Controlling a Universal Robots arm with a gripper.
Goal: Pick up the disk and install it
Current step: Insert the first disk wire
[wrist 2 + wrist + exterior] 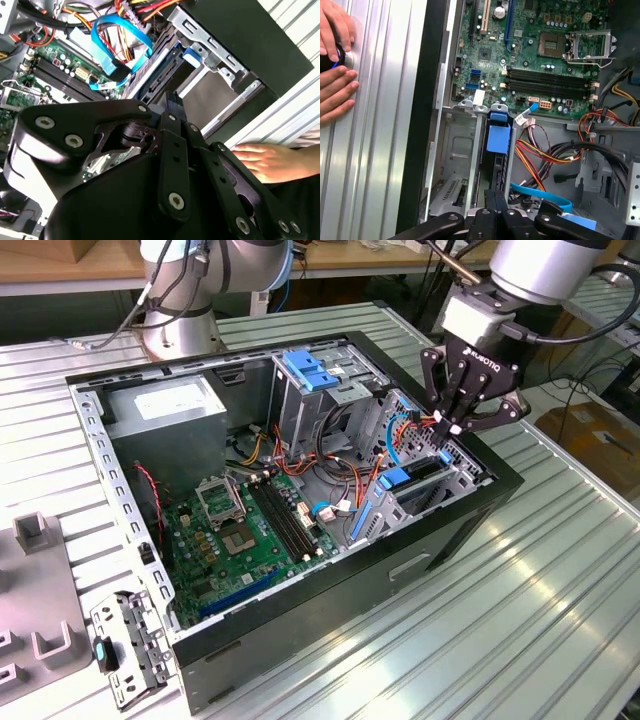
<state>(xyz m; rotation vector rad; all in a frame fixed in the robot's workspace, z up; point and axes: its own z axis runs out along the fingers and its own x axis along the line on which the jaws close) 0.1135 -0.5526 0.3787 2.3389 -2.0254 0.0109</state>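
Note:
The disk (418,473) sits edge-up in the metal drive bay (455,485) at the exterior view's right side of the open computer case (300,640). Its blue handle (499,136) faces the motherboard, and its dark body (501,170) runs down the slot. The second wrist view shows the disk (161,85) just beyond the fingertips. My gripper (451,426) hangs over the disk's far end. In both wrist views its fingers (492,200) are pressed together with their tips (172,106) at the disk's upper edge, and nothing shows between them.
A green motherboard (250,530), a grey power supply (165,405), a tall metal cage with a blue latch (308,368) and loose cables (540,152) are inside the case. A person's hand (335,55) rests on the ribbed table beside it. Grey fixtures (40,580) and a bracket (125,645) lie at the exterior view's left.

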